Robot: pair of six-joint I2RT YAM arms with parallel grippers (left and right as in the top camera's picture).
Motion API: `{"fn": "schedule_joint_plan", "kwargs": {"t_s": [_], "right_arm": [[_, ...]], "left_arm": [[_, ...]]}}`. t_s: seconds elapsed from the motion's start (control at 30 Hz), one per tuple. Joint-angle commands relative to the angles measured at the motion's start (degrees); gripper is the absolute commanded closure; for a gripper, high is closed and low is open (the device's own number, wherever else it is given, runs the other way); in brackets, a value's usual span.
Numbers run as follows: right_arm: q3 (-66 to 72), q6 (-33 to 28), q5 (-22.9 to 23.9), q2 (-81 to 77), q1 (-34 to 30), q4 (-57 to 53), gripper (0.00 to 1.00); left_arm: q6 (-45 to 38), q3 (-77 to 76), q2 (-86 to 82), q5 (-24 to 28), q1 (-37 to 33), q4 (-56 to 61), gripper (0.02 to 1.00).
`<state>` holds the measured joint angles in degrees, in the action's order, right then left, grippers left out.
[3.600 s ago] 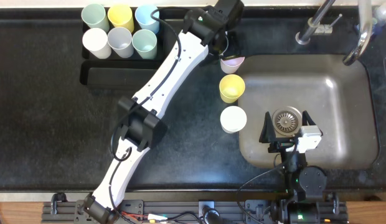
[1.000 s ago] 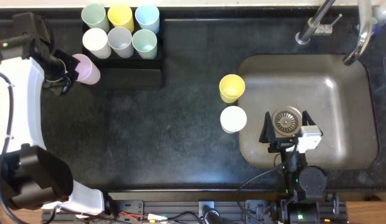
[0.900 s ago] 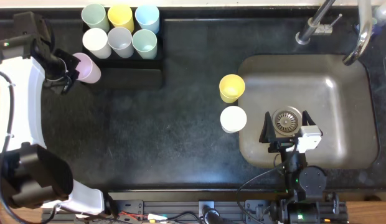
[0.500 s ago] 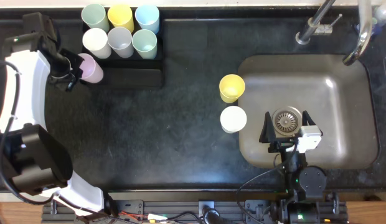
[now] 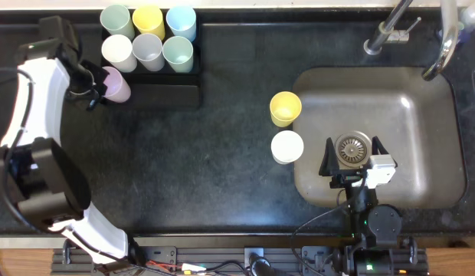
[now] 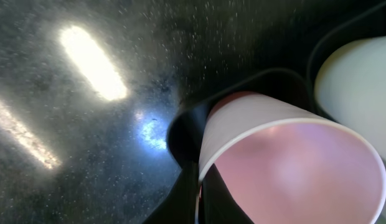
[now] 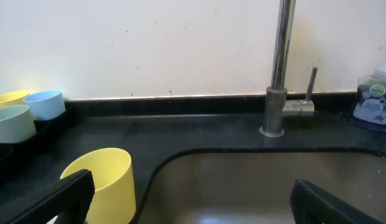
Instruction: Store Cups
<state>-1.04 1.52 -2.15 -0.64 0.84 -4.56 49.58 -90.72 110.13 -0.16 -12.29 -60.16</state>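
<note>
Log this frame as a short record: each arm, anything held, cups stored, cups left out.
Left gripper: shut on the pink cup, tilted, at the tray left end
Right gripper: open, above the sink, holding nothing
Stored: six cups upright in the tray
Waiting: yellow cup and white cup on the counter by the sink's left rim
Status: pink cup not yet released

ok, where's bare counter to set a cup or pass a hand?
Open counter between the tray and the yellow cup and white cup. Crowded: tray's back rows and its left end, where left gripper holds the pink cup.
</note>
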Motion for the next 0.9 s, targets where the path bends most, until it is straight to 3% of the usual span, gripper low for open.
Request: {"fn": "schedule_joint_plan", "kwargs": {"t_s": [0.03, 0.07, 0.1, 0.13, 0.6, 0.77, 0.9], "right_arm": [[0.8, 0.2, -0.3, 0.4, 0.3, 0.3, 0.003], [0.8, 0.2, -0.3, 0.4, 0.3, 0.3, 0.003], [0.8, 0.2, -0.3, 0.4, 0.3, 0.3, 0.003], [0.8, 0.2, -0.3, 0.4, 0.3, 0.3, 0.003], [0.8, 0.2, -0.3, 0.4, 0.3, 0.3, 0.003], [0.8, 0.2, -0.3, 0.4, 0.3, 0.3, 0.003], [0.8, 0.2, -0.3, 0.4, 0.3, 0.3, 0.003]], "left_arm": [[0.4, -0.6, 0.7, -2.5, 1.4, 0.1, 0.877], [0.3, -0.6, 0.7, -2.7, 1.4, 0.1, 0.726], [0.3, -0.6, 0.7, -2.8, 1.4, 0.1, 0.478], [0.3, -0.6, 0.7, -2.8, 1.4, 0.1, 0.020], [-0.6, -0.9, -11.0, 1.6, 4.9, -0.6, 0.020], [-7.1, -0.9, -18.8, 0.2, 17.3, 2.6, 0.020], [-7.2, -0.8, -18.6, -8.9, 33.7, 5.4, 0.020]]}}
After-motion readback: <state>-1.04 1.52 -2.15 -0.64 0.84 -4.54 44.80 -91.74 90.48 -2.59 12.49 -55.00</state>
